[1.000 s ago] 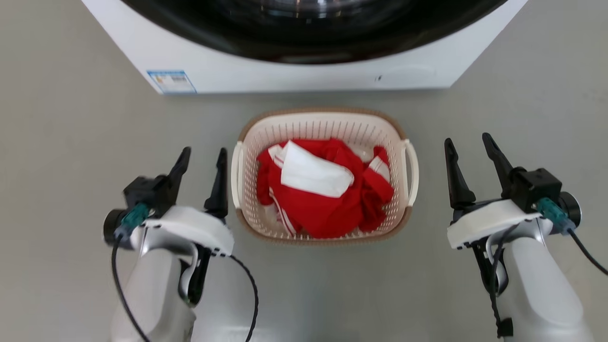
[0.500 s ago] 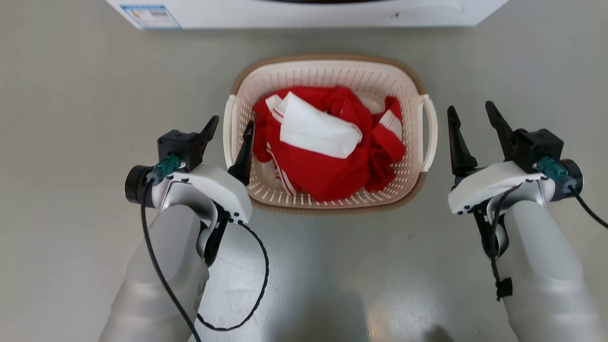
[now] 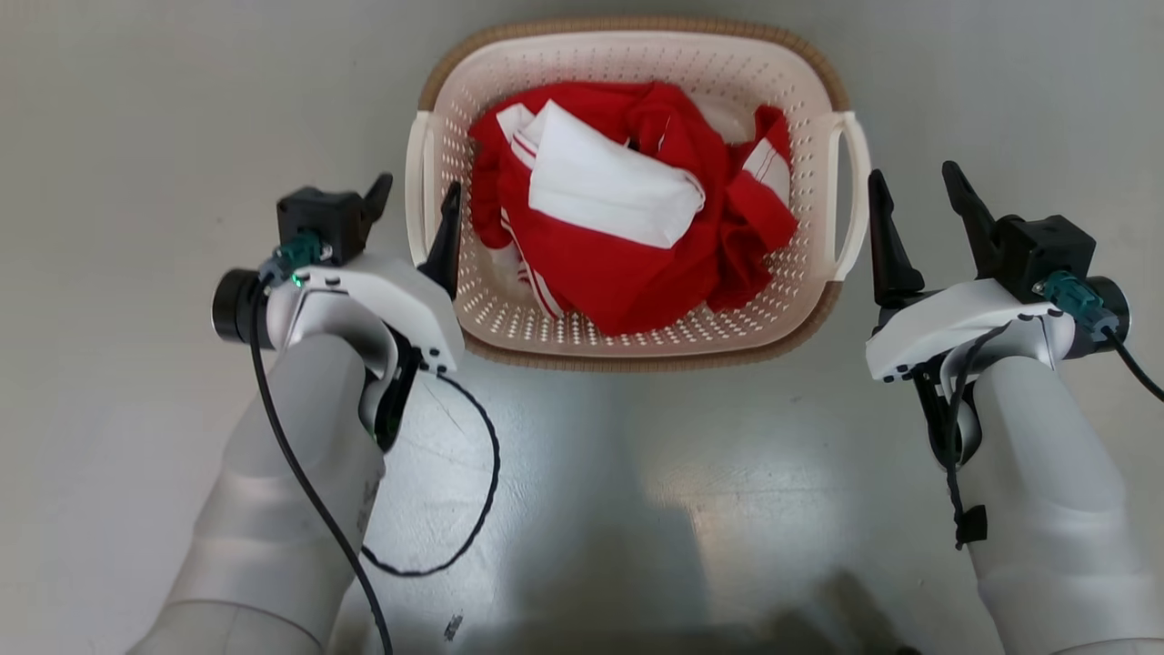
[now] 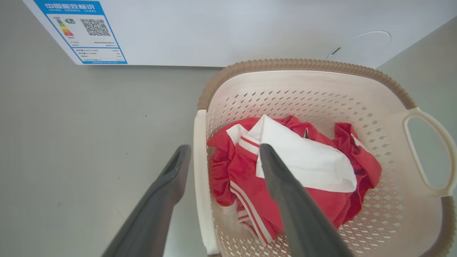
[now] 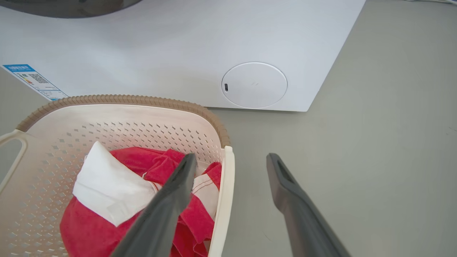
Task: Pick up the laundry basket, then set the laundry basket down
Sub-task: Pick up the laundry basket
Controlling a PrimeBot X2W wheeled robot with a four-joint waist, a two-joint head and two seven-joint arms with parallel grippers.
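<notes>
Basket (image 3: pixel 637 360) sits on the floor (image 3: pixel 136 273) in front of the washer (image 5: pixel 142 53), between the two arms, not lifted yet. Red and white clothes (image 3: pixel 627 227) are bunched inside, below the rim. Left pincer (image 3: pixel 414 188) is wide apart and straddles the left handle (image 4: pixel 200 171), one finger outside, one over the clothes, not clamped. Right pincer (image 3: pixel 912 177) is also wide apart and holds nothing. It's just outside the right handle (image 3: pixel 857 200) in the head view, and the handle lines up between its fingers in the wrist view. Can't tell if it's low enough yet. Likely light: thin perforated plastic, small soft load. Walls probably flex, rim stiffer. Loops are smooth and thin, could slip or tilt. Best hold: both loop handles mid-span, closed together, lifted level.
</notes>
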